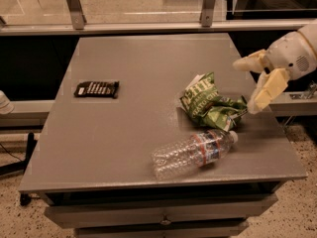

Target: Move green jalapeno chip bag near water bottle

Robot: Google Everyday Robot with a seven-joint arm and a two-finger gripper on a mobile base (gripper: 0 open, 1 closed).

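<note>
- Pincer (246, 86): released, fingers spread, over the right edge of the desk (124, 133).
- Chip bag (210, 103): crumpled green, white lettering, just left of pincer, beside the cap of the bottle (193, 152).

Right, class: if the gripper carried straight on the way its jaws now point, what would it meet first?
Most likely the green jalapeno chip bag: the gripper hangs open just beside it, jaws aimed down towards it. Depth is unclear, so it could skim past.
</note>
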